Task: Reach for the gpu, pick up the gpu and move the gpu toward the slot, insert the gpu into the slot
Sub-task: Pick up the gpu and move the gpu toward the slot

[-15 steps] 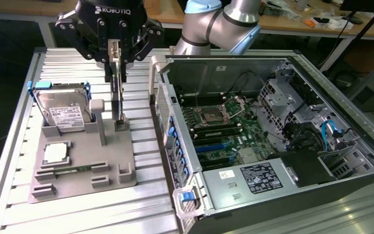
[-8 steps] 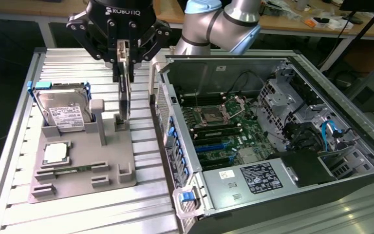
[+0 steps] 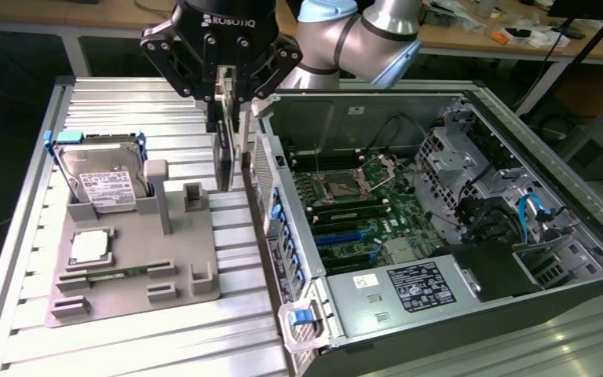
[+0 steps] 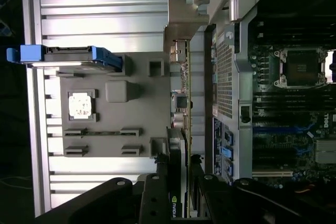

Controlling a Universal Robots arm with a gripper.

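Note:
The gpu hangs edge-down as a thin dark card, its silvery bracket at its far end. My gripper is shut on its top edge, holding it above the grey holder and just outside the open case's wall. In the wrist view the gpu runs edge-on between my fingers, beside the case's perforated rear panel. The slot is a blue strip on the green motherboard inside the case, and the wrist view shows the slot off to the card's side.
A hard drive in blue rails stands at the holder's back, and a processor chip and a green memory stick lie on it. Inside the case sit the processor socket, cables and a drive cage. Everything rests on a ribbed aluminium table.

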